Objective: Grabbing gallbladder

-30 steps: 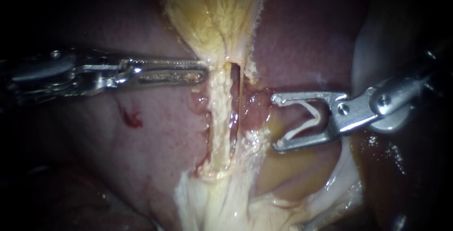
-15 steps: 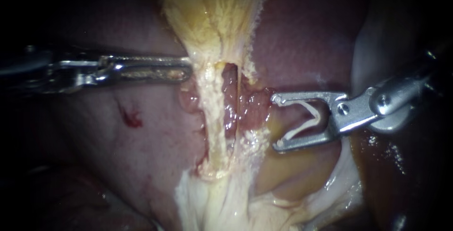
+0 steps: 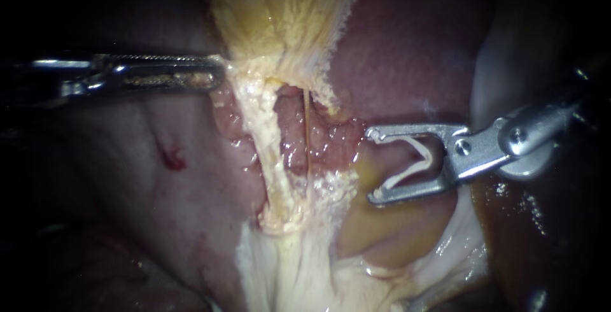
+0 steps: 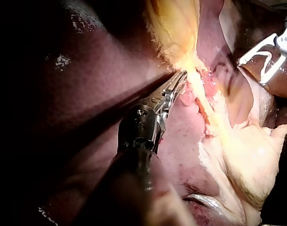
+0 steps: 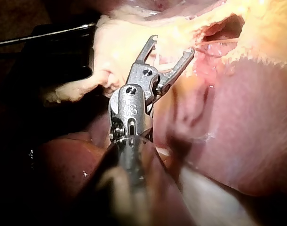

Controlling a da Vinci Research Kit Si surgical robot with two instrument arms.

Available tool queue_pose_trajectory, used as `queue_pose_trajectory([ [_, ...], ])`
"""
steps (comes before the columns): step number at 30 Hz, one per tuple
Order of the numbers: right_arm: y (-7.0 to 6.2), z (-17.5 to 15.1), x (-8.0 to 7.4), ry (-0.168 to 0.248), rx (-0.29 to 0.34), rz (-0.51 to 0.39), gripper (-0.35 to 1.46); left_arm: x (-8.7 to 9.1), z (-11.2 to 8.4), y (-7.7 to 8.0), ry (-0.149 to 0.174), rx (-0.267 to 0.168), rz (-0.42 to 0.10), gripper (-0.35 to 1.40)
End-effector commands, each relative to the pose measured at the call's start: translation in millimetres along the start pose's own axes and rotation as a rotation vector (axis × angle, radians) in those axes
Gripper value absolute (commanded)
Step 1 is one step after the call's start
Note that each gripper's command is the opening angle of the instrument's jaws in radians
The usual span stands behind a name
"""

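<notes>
The gallbladder [image 3: 280, 19], a ragged yellow sac, lies at the far centre and narrows into a pale band that runs nearward over the dark liver [image 3: 414, 51]. The left instrument's end effector [image 3: 215, 74] meets the sac's left edge just where it narrows. It is closed narrow, with a pinch of that yellow tissue between the jaws. To do this well, I judge the bite should take full tissue rather than fringe. Any pull should be gentle and leftward, lest the band tear beside the pink opening [image 3: 299, 140]. The right instrument's end effector [image 3: 374, 164] stands wide, right of the opening and apart from the gallbladder, holding a white clip [image 3: 407, 173] between both jaws.
</notes>
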Motion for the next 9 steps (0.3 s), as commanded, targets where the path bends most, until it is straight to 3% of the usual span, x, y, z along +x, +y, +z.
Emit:
queue_pose_trajectory([
  [1, 0.0, 0.0, 0.0, 0.000, 0.000, 0.000, 0.50, 0.1, 0.1, 0.0, -0.001, -0.007, -0.001, -0.35],
  [9, 0.0, 0.0, 0.0, 0.000, 0.000, 0.000, 0.50, 0.1, 0.1, 0.0, -0.001, -0.010, -0.006, -0.35],
])
